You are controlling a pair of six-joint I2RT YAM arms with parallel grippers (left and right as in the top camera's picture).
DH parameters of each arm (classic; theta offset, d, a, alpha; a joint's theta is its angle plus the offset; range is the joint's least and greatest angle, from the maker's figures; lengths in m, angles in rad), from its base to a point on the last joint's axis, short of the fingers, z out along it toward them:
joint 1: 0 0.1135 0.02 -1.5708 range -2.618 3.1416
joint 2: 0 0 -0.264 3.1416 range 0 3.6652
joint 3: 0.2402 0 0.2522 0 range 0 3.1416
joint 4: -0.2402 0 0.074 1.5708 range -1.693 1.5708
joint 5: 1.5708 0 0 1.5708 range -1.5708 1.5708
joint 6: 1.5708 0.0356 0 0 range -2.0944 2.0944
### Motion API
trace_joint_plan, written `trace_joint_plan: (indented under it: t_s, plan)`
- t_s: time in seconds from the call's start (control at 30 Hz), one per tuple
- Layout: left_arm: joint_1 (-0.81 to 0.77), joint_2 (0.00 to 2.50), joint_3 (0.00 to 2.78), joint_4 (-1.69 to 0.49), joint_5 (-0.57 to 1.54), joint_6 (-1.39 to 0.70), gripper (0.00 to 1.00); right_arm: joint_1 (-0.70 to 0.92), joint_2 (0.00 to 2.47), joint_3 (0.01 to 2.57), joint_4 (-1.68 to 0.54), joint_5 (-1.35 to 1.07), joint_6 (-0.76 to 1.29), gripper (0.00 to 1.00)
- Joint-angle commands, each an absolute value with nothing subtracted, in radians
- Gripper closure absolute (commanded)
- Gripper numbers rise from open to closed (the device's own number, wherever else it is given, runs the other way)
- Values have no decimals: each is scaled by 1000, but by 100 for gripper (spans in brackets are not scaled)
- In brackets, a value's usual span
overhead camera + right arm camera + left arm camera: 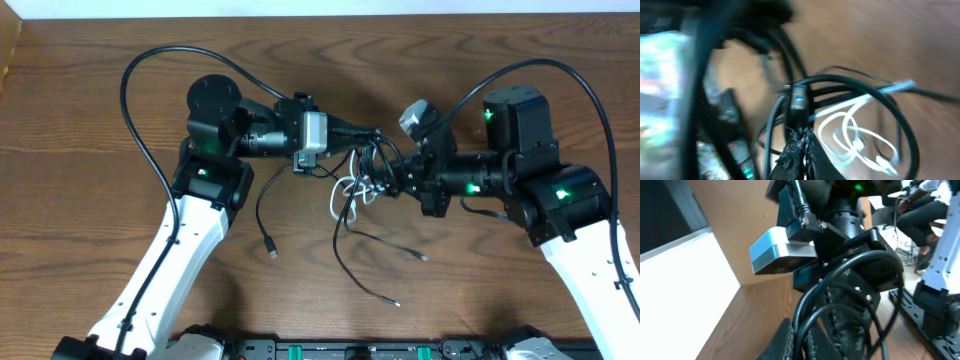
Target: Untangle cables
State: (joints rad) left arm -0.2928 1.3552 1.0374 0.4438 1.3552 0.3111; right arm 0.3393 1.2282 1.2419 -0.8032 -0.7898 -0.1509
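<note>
The cables lie in a tangle at the table's middle: thin black cords (352, 262) trail toward the front with small plug ends, and a short white cord (352, 189) is looped among them. My left gripper (372, 136) reaches in from the left and is shut on black cords (805, 325), which run up between its fingers. My right gripper (388, 172) reaches in from the right and is shut on a black cable (797, 107) by its plug end. The white cord (855, 135) curls just left of those fingers. The two grippers are close together over the tangle.
Thick black arm cables (150, 90) arc over the wooden table (80, 200) at both sides. One loose black cord with a plug (268, 240) lies front left of the tangle. A black rail (350, 350) runs along the front edge.
</note>
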Motion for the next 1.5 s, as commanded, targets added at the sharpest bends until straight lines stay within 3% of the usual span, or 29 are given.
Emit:
trace_joint_plan:
  t_s: [0.0,0.1,0.3,0.33,0.47,0.67,0.87,1.03,1.47]
  plan:
    - [-280,1343,1051,464,1285,294,92,333,1230,1229,-833,-525,-90,95]
    - [-280,1343,1051,458,1285,294,92,331,1230,1229,-827,-521,-91,83]
    - [-280,1343,1051,450,1285,294,92,315,1230,1229,-803,-470,-89,39]
    - [-280,1343,1051,450,1285,294,92,314,1230,1229,-804,-469,-89,38]
    - [-280,1343,1051,449,1266,293,92,313,1230,1229,-807,-486,-90,37]
    - [-280,1343,1051,421,974,126,92,313,1230,1229,-814,-518,-113,34]
    - [-280,1343,1051,420,948,83,92,308,1230,1229,-780,-534,-121,37]
    - [-280,1343,1051,416,949,83,92,293,1230,1229,-744,-546,-121,45]
    - [-282,1343,1051,391,957,-41,92,265,1230,1229,-637,-753,-120,47]
